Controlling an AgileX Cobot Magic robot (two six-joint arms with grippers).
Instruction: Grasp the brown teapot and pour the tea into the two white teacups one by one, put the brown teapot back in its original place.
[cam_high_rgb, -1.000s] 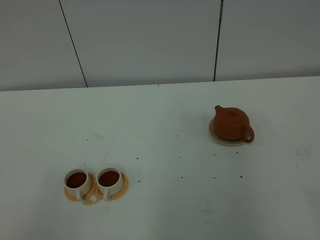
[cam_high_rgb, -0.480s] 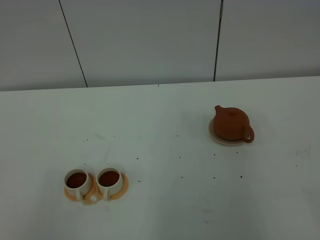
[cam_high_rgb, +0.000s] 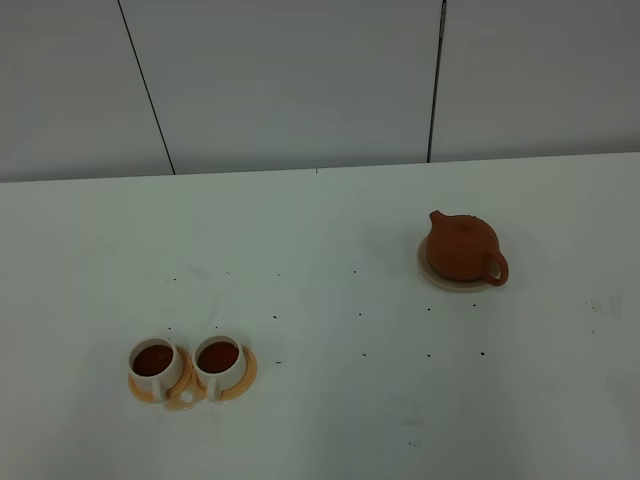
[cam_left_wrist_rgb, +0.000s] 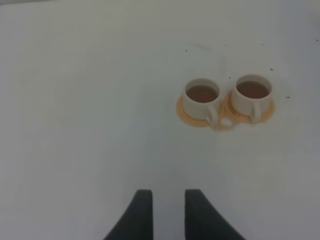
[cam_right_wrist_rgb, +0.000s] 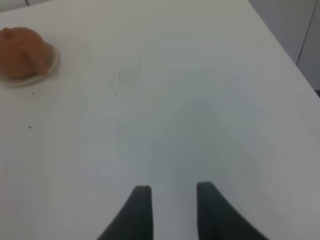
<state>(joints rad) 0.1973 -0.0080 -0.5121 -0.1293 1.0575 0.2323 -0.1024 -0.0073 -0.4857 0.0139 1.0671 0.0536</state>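
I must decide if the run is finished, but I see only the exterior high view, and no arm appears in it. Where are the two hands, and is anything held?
Observer: The left hand is open over bare table, holding nothing; the two white teacups stand ahead of it.
Operator: Is there tea in both cups?
Observer: Yes, the left wrist view shows brown tea in each, and a small hole in the saucers between the cup handles.
Operator: And the right hand?
Observer: The right hand is open and empty. The brown teapot sits on its beige coaster, far from that hand.
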